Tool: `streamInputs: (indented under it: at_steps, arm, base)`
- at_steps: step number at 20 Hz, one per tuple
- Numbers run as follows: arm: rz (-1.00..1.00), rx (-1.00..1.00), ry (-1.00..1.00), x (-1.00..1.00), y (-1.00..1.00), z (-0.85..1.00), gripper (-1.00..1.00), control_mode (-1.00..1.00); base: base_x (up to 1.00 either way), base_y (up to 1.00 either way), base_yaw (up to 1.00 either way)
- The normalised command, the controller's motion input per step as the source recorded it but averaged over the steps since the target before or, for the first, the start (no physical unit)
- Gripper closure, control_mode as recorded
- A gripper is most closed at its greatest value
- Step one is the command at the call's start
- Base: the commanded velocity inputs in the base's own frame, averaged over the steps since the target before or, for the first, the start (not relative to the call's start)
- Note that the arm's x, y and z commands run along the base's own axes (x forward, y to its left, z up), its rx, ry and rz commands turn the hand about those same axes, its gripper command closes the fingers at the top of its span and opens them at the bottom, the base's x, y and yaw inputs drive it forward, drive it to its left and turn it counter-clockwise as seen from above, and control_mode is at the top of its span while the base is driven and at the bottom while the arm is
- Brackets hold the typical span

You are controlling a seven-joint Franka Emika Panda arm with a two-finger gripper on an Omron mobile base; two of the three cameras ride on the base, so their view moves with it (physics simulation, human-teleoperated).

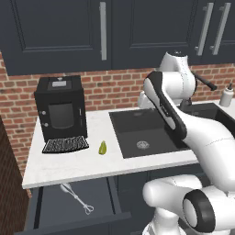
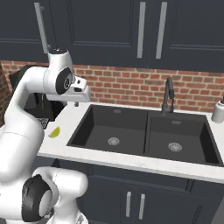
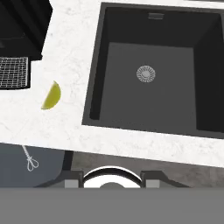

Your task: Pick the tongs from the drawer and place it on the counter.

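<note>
The slim silvery metal tongs (image 1: 76, 198) lie in the open dark navy drawer (image 1: 50, 205), near left, below the white marbled counter (image 1: 78, 163). My claw (image 2: 77, 103) hangs above the sink; its width I cannot tell. The tongs look light, stiff and slippery, so I'd pinch mid-shaft.

Even flat rendered light, soft faint shadows, sharp throughout, no glare

A black coffee machine (image 1: 60, 110) stands far left by the brick wall (image 1: 110, 89); a small green fruit (image 1: 103, 147) lies near it, a black double sink (image 2: 144, 135) to the right.
</note>
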Motion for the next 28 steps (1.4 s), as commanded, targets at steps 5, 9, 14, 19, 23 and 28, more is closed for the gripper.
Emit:
streamInputs:
  at_steps: [5, 9, 14, 19, 23, 28]
  arm:
    - [0.01, 0.0, 0.0, -0.3, 0.02, 0.0, -1.0, -1.0]
    - [0.12, 0.0, -0.01, -0.95, 0.48, 0.0, -1.0, -1.0]
    - [0.04, 0.09, 0.0, -0.76, 0.86, -0.17, -1.0, -1.0]
    - [0.0, 0.14, -0.01, -0.36, 1.0, -0.46, -1.0, -1.0]
    - [0.0, 0.0, 0.02, -0.12, 1.0, -0.63, -1.0, -1.0]
    - [0.0, -0.04, 0.12, 0.0, 0.98, -0.48, -1.0, -1.0]
  base:
    - [0.0, 0.0, 0.0]
    - [0.0, 0.0, 0.0]
    - [0.0, 0.0, 0.0]
    - [0.0, 0.0, 0.0]
    - [0.0, 0.0, 0.0]
    - [0.0, 0.0, 0.0]
